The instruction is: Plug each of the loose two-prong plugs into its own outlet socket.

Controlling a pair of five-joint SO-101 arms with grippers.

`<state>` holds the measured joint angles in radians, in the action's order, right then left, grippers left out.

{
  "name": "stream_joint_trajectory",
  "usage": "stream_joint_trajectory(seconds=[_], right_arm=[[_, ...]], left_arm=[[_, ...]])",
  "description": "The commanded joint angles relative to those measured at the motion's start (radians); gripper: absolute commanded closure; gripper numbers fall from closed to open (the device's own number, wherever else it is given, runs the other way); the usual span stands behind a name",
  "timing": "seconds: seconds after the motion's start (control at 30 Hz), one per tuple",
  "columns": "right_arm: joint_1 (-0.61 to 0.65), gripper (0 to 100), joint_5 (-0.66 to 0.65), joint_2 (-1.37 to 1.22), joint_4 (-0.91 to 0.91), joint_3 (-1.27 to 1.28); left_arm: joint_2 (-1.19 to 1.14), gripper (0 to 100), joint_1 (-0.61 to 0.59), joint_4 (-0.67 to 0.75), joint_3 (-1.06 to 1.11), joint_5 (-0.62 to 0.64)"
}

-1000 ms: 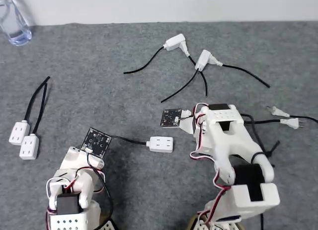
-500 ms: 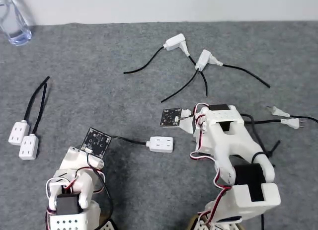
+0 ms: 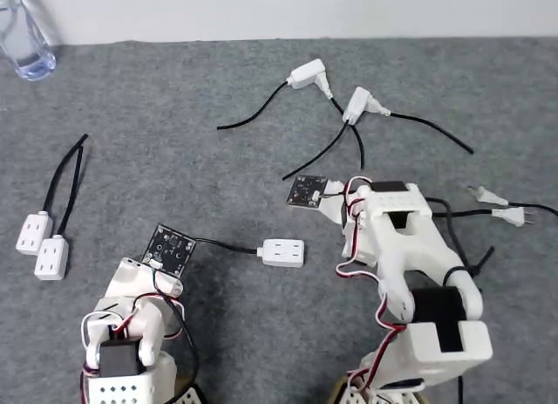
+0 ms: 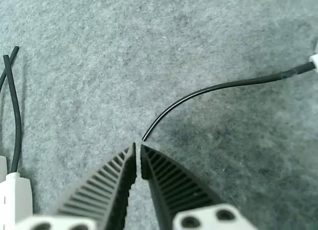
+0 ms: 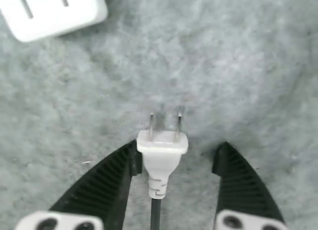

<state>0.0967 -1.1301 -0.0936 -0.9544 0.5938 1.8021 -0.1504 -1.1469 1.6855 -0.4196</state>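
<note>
One grey carpet [image 3: 174, 90] under loose plugs [image 3: 486, 195]

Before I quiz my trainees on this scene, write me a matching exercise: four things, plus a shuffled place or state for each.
1. left gripper, black ridged fingers
2. right gripper, black ridged fingers
3. white rectangular outlet socket, black cord
4. clear bottle

A. grey mat's far left corner
B. open around a white two-prong plug
C. shut
D. middle of the mat's near half

Pairs: 1-C, 2-B, 3-D, 4-A
</note>
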Motion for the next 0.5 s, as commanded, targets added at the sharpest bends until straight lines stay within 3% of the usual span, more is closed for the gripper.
stream_joint_trajectory(seconds=[0.0,0.07,0.2,0.47], right_arm=[[-0.007,80.6,0.008,-0.004,0.039,-0.048],[-0.007,83.5,0.006,-0.004,0.039,-0.048],[-0.01,99.8,0.008,-0.004,0.05,-0.048],[-0.005,99.0,0.008,0.007,0.044,-0.048]], left_arm=[[0.017,98,0.005,-0.003,-0.004,-0.009],[0.017,98,0.005,-0.003,-0.004,-0.009],[0.017,98,0.005,-0.003,-0.004,-0.009],[0.017,98,0.005,-0.003,-0.004,-0.009]])
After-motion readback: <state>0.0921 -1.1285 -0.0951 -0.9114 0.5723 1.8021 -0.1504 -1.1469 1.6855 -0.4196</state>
